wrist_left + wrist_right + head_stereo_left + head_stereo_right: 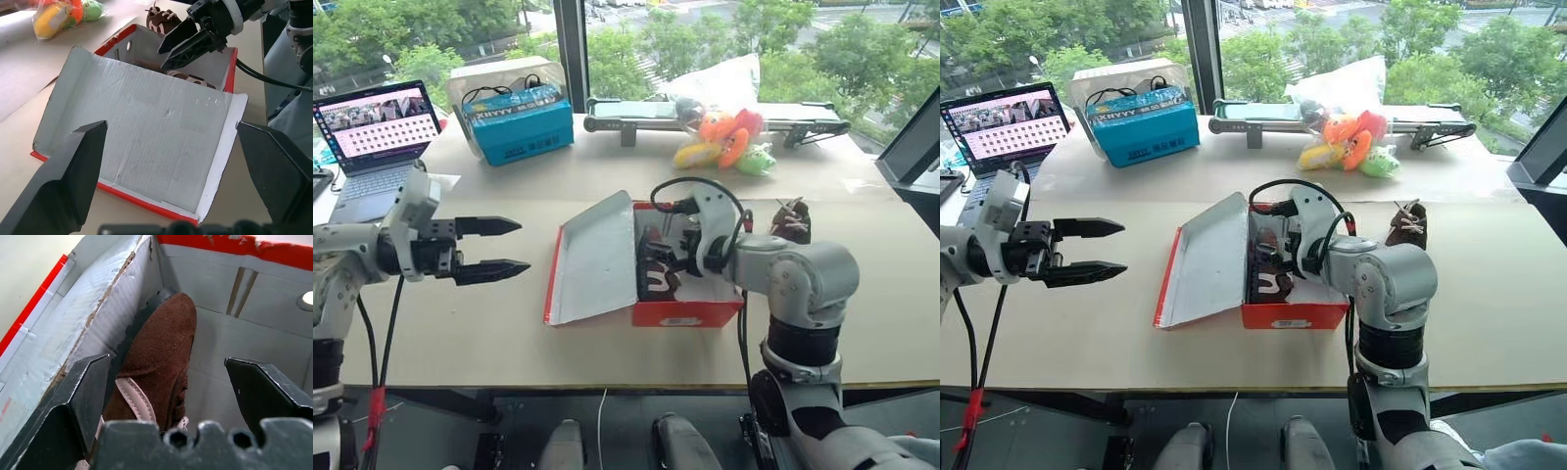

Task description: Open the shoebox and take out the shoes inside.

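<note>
Shoebox (685, 311) at counter (509, 343) centre, lid (597, 259) flung back toward 9 o'clock, grey-white inside up. One brown shoe (156, 357) lies in the box along the lid-side wall, sole edge against the cardboard. Second shoe (791, 223) stands out on the counter just past the box's 2 o'clock corner.

Right gripper (166, 382) reaches down into the box, jaws released and spread wide to either side of the inner shoe; no contact seen. Its arm and cable cover much of the box interior from the head views, so the shoe shows there as a dark patch.

Left gripper (514, 247) hovers at 9 o'clock, apart from the lid edge, jaws released, holding nothing, pointing at the lid.

Around: teal box (521, 125) at 11 o'clock, laptop (377, 132) farther at 10, cut by the frame edge. Plush toys (724, 142) at 1 o'clock, with a white bag (724, 83) behind. Long grey bar fixture (636, 116) across 12 o'clock, partly hidden by the toys.
</note>
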You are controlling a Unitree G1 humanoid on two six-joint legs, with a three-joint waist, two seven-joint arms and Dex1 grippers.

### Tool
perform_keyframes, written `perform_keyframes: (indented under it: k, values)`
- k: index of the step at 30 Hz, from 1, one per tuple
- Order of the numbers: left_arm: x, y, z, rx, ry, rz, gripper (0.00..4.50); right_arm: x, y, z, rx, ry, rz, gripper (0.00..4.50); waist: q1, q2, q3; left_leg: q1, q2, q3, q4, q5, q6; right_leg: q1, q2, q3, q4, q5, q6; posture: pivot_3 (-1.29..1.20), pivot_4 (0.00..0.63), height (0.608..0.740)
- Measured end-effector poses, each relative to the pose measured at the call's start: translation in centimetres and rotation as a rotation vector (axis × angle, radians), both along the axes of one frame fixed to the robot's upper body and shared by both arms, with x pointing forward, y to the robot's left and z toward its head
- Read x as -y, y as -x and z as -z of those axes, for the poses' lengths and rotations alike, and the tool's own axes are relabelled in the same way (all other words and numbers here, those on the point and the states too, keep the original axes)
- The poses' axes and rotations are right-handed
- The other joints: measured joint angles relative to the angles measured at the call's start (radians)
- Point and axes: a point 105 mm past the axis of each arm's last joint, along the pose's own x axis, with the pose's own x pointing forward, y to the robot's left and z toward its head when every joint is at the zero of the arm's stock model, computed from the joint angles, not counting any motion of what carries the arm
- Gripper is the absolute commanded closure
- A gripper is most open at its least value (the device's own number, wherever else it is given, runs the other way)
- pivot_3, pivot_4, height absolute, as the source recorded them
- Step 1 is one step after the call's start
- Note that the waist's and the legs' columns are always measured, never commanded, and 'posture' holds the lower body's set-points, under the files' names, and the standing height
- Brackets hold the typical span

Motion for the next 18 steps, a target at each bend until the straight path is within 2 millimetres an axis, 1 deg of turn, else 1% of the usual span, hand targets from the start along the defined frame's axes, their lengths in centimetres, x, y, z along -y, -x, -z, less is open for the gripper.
perform_keyframes:
  k: [4, 8, 13, 16, 18]
  values:
    - [0.0, 0.0, 0.1, -0.003, -0.001, -0.003, 0.00, 0.1, 0.4, 1.6, -0.037, 0.046, -0.001, 0.04, 0.000, 0.000, 0.000, 0.000, 0.000, 0.000, 0.000, 0.000, 0.000, 0.000, 0.000, 0.000, 0.000, 0.000, 0.000, 0.00, 0.150, 0.701]
    - [0.2, 0.1, 0.0, 0.000, -0.006, 0.004, 0.00, 0.1, 0.6, 1.9, -0.028, 0.080, -0.012, 0.04, 0.000, 0.000, 0.000, 0.003, 0.000, 0.000, 0.000, 0.000, 0.000, 0.004, 0.000, 0.000, 0.000, 0.000, 0.000, 0.00, 0.150, 0.701]
    - [0.2, 0.2, 0.1, -0.003, -0.007, 0.000, 0.00, 0.1, 0.7, 2.3, -0.035, 0.080, -0.014, 0.04, 0.001, -0.001, -0.001, 0.006, 0.000, 0.000, 0.000, 0.000, 0.000, 0.006, 0.000, 0.000, 0.000, -0.001, 0.001, 0.00, 0.150, 0.701]
    - [0.2, 0.2, 0.1, -0.005, -0.007, -0.001, 0.00, -0.3, 0.8, 2.5, -0.044, 0.062, -0.022, 0.04, 0.001, -0.002, -0.001, 0.006, 0.000, 0.000, 0.000, 0.000, 0.000, 0.006, 0.000, 0.000, -0.001, -0.001, 0.001, 0.00, 0.150, 0.701]
    - [0.1, 0.2, 0.1, -0.005, -0.007, -0.002, 0.00, -0.5, 0.9, 2.6, -0.052, 0.048, -0.028, 0.54, 0.001, -0.002, -0.002, 0.006, 0.000, 0.000, 0.000, 0.000, 0.000, 0.006, 0.000, 0.000, -0.001, -0.001, 0.001, 0.00, 0.150, 0.701]
